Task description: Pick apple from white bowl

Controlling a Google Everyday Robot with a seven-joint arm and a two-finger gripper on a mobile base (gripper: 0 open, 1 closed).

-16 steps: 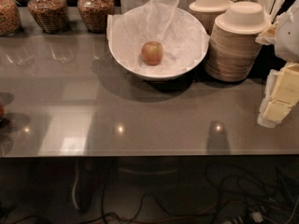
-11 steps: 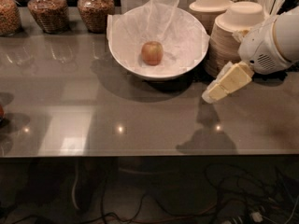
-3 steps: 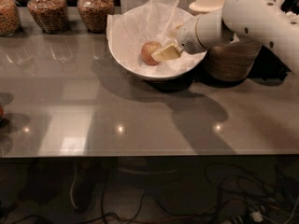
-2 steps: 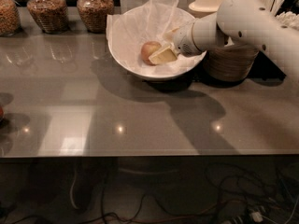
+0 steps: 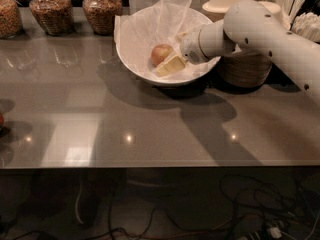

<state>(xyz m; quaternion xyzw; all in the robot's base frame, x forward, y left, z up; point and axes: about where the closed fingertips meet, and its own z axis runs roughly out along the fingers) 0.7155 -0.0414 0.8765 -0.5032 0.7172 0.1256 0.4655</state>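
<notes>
White arm [image 5: 270, 34] extended from right, claw [image 5: 171, 55] angled down-left

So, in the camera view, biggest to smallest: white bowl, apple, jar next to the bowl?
Largest to smallest:
1. white bowl
2. jar nearest it
3. apple
The gripper sits in the bowl beside the apple.

The apple [image 5: 160, 54] is red-pink with a bit of yellow. The white bowl [image 5: 150, 76] is shiny white, with white paper inside. The cream gripper [image 5: 170, 53] sits in that bowl, near the far edge of the grey-brown worktop [image 5: 150, 129].
</notes>
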